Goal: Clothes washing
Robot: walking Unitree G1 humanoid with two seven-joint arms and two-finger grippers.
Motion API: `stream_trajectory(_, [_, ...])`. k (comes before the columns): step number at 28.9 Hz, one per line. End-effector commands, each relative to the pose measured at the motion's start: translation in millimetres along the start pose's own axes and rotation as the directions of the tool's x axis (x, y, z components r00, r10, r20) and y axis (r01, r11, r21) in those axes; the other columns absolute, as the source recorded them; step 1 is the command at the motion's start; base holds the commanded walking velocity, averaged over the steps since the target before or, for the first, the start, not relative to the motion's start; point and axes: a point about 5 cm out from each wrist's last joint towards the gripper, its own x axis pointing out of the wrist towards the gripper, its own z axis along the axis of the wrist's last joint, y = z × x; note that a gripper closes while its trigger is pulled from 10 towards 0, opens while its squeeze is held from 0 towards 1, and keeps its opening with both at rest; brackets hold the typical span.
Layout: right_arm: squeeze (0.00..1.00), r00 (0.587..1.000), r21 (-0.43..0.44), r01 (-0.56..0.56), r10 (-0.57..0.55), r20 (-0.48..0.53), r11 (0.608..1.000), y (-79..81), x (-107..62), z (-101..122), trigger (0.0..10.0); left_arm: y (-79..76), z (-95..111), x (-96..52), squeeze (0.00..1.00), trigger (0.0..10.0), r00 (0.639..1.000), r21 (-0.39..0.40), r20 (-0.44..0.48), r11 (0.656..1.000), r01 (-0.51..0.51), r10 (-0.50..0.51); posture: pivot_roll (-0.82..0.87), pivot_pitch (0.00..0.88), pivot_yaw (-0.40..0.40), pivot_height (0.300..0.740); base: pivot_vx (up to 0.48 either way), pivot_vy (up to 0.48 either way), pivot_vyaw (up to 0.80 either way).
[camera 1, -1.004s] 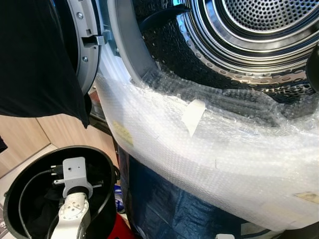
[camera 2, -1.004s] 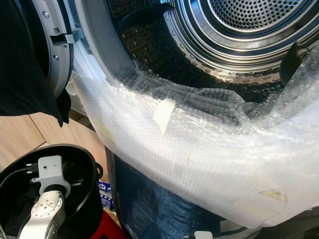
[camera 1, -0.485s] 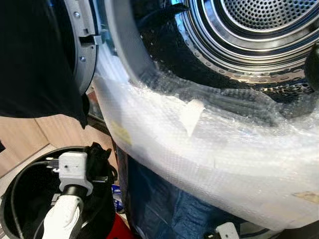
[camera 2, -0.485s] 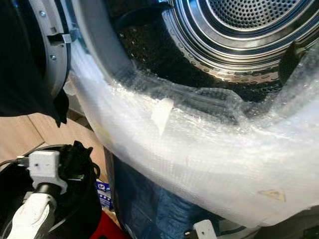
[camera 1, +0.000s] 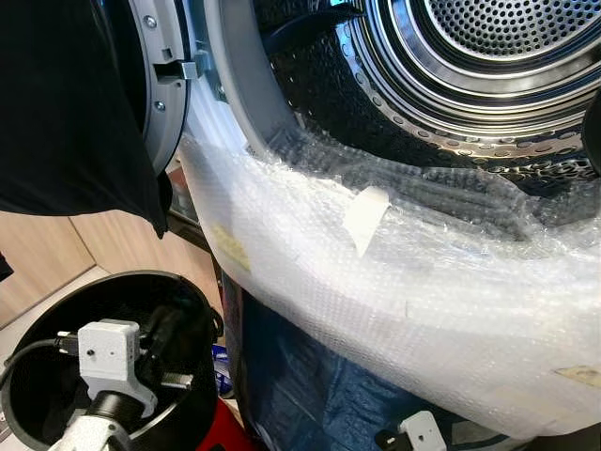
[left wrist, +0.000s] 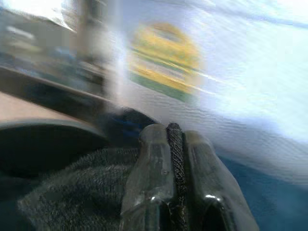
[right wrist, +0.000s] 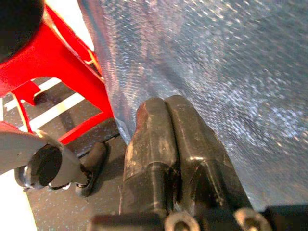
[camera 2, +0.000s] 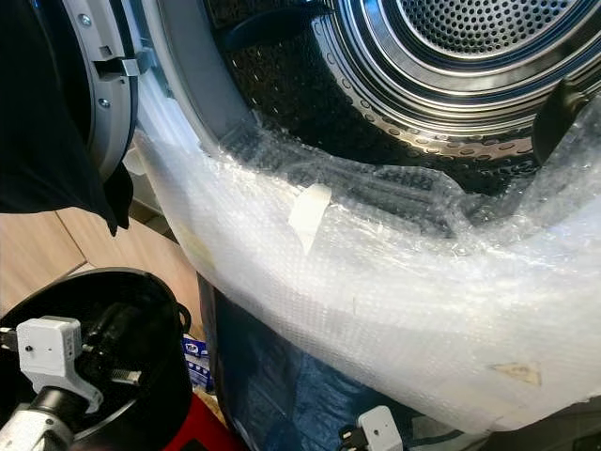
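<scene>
Clothing is sitting pinched between the closed fingers of the left gripper [left wrist: 174, 144]: a strip of dark knitted fabric [left wrist: 77, 187] is showing in the seam between the two black pads, with the rest of the garment bunching just below them. Taking the black bucket [camera 1: 56, 310] as the landmark, the left arm is holding its gripper above its mouth, pointing nearly level toward the machine, so the garment is hanging above the bucket from the gripper's tip. The right gripper [right wrist: 166, 130] is hanging low to the right of the bucket, its fingers pressed together on nothing, facing the blue-wrapped front of the machine near a red stand [right wrist: 67, 67]. Above and beyond the bucket, the bubble wrap [camera 1: 404, 282] is draping over the lip of the washing machine, and the steel drum [camera 1: 488, 56] is opening up and to the right of it. As I judge it, the coming move is turning on this: the drum is lying up, forward and rightward of the left gripper, so the left arm, already holding the cloth, is the one placed to lift it over the wrapped lip. A black garment [camera 1: 66, 103] is hanging over the open door [camera 1: 164, 85] above the bucket.
</scene>
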Motion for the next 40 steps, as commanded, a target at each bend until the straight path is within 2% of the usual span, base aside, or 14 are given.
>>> stream_trajectory(1, [0.00, 1.000, -0.005, 0.002, -0.002, 0.009, 1.000, -5.4, 0.2, 6, 10.0, -10.9, 6, -0.6, 0.00, 10.0, 0.989, -0.030, -0.038, 0.989, 0.144, -0.145, 0.20, 0.066, -0.042, 0.740, 0.000, 0.000, 0.00])
stream_trajectory(2, [0.00, 1.000, -0.005, 0.002, -0.002, 0.009, 1.000, -5.4, 0.2, 6, 10.0, -10.9, 6, -0.6, 0.00, 10.0, 0.989, -0.030, -0.038, 0.989, 0.144, -0.145, 0.20, 0.066, -0.042, 0.740, 0.000, 0.000, 0.00])
stream_trajectory(3, [0.00, 1.000, -0.009, -0.003, 0.004, 0.016, 1.000, -7.5, 0.9, 9, 10.0, -16.1, 9, -0.7, 0.00, 10.0, 0.963, 0.005, -0.092, 0.967, 0.254, -0.252, 0.20, 0.064, -0.041, 0.740, 0.000, 0.000, 0.00])
stream_trajectory(5, [0.00, 1.000, -0.010, -0.014, 0.015, 0.022, 1.000, -7.8, 1.3, 11, 10.0, -20.6, 10, -3.0, 0.00, 10.0, 0.929, 0.014, -0.147, 0.938, 0.346, -0.341, 0.19, 0.064, -0.037, 0.740, 0.000, 0.000, 0.00])
stream_trajectory(8, [0.00, 0.999, -0.004, -0.017, 0.017, 0.029, 1.000, -8.0, 1.3, 12, 10.0, -23.7, 13, -4.5, 0.00, 10.0, 0.894, 0.007, -0.182, 0.909, 0.417, -0.408, 0.19, 0.062, -0.034, 0.740, 0.000, 0.000, 0.00])
stream_trajectory(14, [0.00, 0.999, 0.012, -0.031, 0.031, 0.012, 0.999, -4.6, -2.0, 3, 10.0, -35.3, 17, -9.6, 0.00, 10.0, 0.711, -0.013, -0.341, 0.760, 0.650, -0.615, 0.18, 0.045, -0.012, 0.740, 0.000, 0.000, 0.00])
stream_trajectory(16, [0.00, 0.999, 0.012, -0.033, 0.033, 0.002, 0.999, -3.4, -2.5, 1, 10.0, -35.6, 17, -10.3, 0.00, 10.0, 0.686, -0.012, -0.360, 0.739, 0.674, -0.632, 0.18, 0.043, -0.011, 0.740, 0.000, 0.000, 0.00])
stream_trajectory(17, [0.00, 0.999, 0.003, -0.052, 0.052, -0.012, 0.999, -1.1, -3.2, -2, 10.0, -36.5, 18, -10.7, 0.00, 10.0, 0.645, -0.019, -0.383, 0.704, 0.710, -0.661, 0.18, 0.038, -0.006, 0.740, 0.000, 0.000, 0.00])
stream_trajectory(19, [0.00, 0.998, 0.000, -0.065, 0.065, -0.019, 0.998, 0.4, -3.7, -4, 10.0, -28.1, 13, -0.5, 0.00, 10.0, 0.643, 0.062, -0.450, 0.696, 0.715, -0.620, 0.17, 0.026, -0.001, 0.740, 0.000, 0.000, 0.00])
stream_trajectory(22, [0.00, 0.996, -0.016, -0.081, 0.080, -0.033, 0.997, -0.2, -4.6, -5, 10.0, -20.7, 1, 9.2, 0.00, 10.0, 0.638, 0.109, -0.519, 0.697, 0.709, -0.569, 0.16, 0.019, 0.001, 0.740, 0.000, 0.000, 0.00])
stream_trajectory(26, [0.00, 0.991, -0.019, -0.132, 0.132, -0.025, 0.991, -4.1, -6.9, -1, 10.0, -25.8, -23, 21.1, 0.00, 10.0, 0.586, 0.150, -0.586, 0.636, 0.757, -0.560, 0.14, 0.008, 0.004, 0.740, 0.000, 0.000, 0.00])
stream_trajectory(28, [0.07, 0.986, -0.033, -0.165, 0.164, -0.018, 0.986, -6.8, -8.1, 3, 10.0, -31.5, -30, 28.6, 0.00, 10.0, 0.580, 0.147, -0.585, 0.629, 0.763, -0.567, 0.14, 0.016, 0.004, 0.740, 0.000, 0.000, 0.00])
stream_trajectory(29, [1.00, 0.976, -0.027, -0.216, 0.216, -0.013, 0.976, -5.6, -8.7, 5, 10.0, -34.6, -33, 30.3, 0.00, 10.0, 0.567, 0.146, -0.589, 0.614, 0.776, -0.576, 0.12, 0.027, 0.006, 0.740, 0.000, 0.000, 0.00])
stream_trajectory(40, [1.00, 0.849, -0.031, -0.529, 0.528, -0.029, 0.848, 13.7, -21.1, -1, 10.0, -50.3, -43, 47.1, 0.00, 10.0, 0.580, 0.185, -0.550, 0.590, 0.786, -0.601, 0.11, 0.055, 0.002, 0.740, 0.000, 0.000, 0.00])
